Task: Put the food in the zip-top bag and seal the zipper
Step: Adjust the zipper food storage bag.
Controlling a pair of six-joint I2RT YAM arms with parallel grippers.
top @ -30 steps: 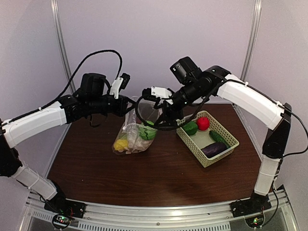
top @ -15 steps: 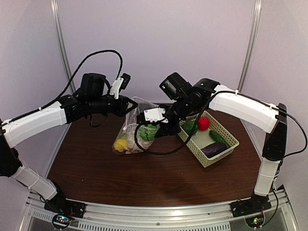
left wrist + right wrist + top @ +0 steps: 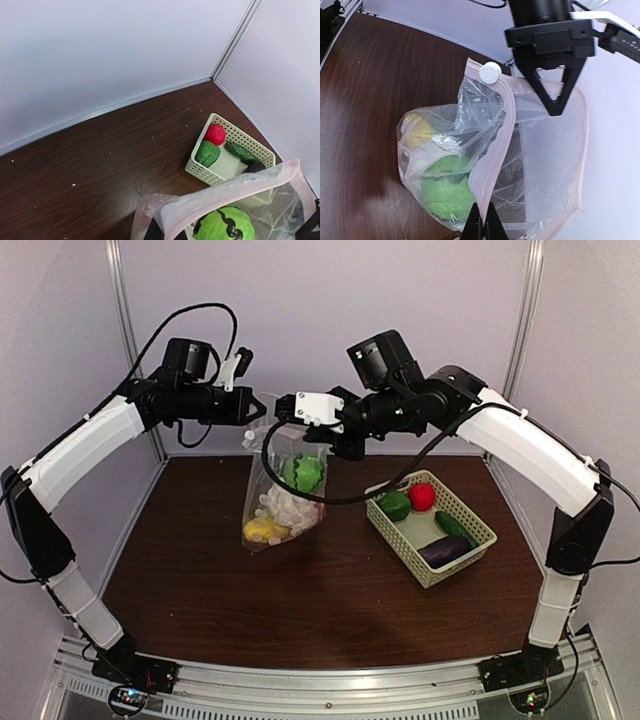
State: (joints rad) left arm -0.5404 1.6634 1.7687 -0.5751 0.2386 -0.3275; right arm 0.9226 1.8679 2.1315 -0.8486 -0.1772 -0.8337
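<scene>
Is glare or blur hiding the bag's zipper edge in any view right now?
Top external: even light, frame posts bowed by the lens, zip-top bag clear. Left wrist: basket sharp, the bag's close edge slightly soft. Right wrist: crinkled plastic throws small highlights, yet the zipper strip is traceable.

A robotics lab test cell is indicated: plain pale panels and aluminium posts are seen beyond the fingers, a wood-grain table beneath them, and a metal mounting rail in front.
</scene>
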